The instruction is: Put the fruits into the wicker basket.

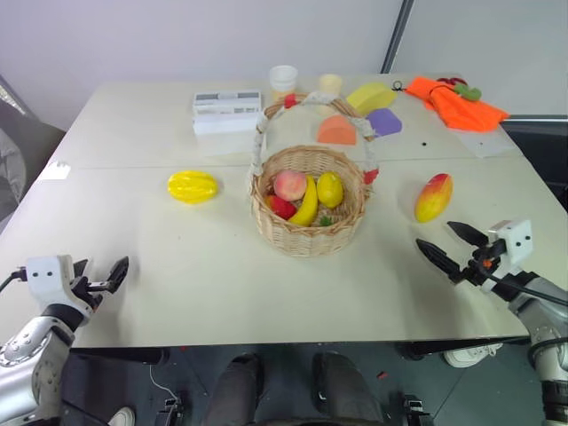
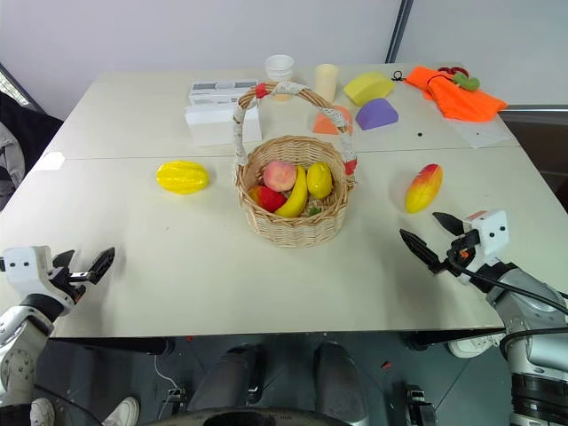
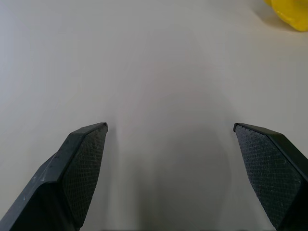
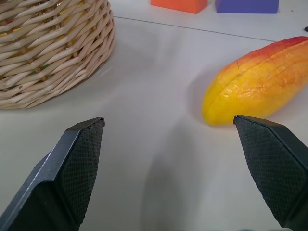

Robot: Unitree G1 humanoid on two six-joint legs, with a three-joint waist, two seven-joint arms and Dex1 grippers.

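Note:
The wicker basket (image 1: pixel 308 232) stands mid-table with a peach, a banana and a lemon inside, its white-wrapped handle arching over it. A glossy yellow ribbed fruit (image 1: pixel 193 186) lies on the table to its left. A red-and-yellow mango (image 1: pixel 433 197) lies to its right, and it also fills the far side of the right wrist view (image 4: pixel 260 79). My right gripper (image 1: pixel 453 243) hovers open just in front of the mango, empty. Over the near left table edge my left gripper (image 1: pixel 105 271) is open and empty, well short of the yellow fruit (image 3: pixel 288 12).
At the back of the table sit a white box (image 1: pixel 227 111), two cups (image 1: pixel 283 80), orange (image 1: pixel 336 130), yellow (image 1: pixel 370 96) and purple (image 1: pixel 384 122) blocks, and an orange cloth (image 1: pixel 454 102) at the far right corner. Bare tabletop lies between both grippers and the basket.

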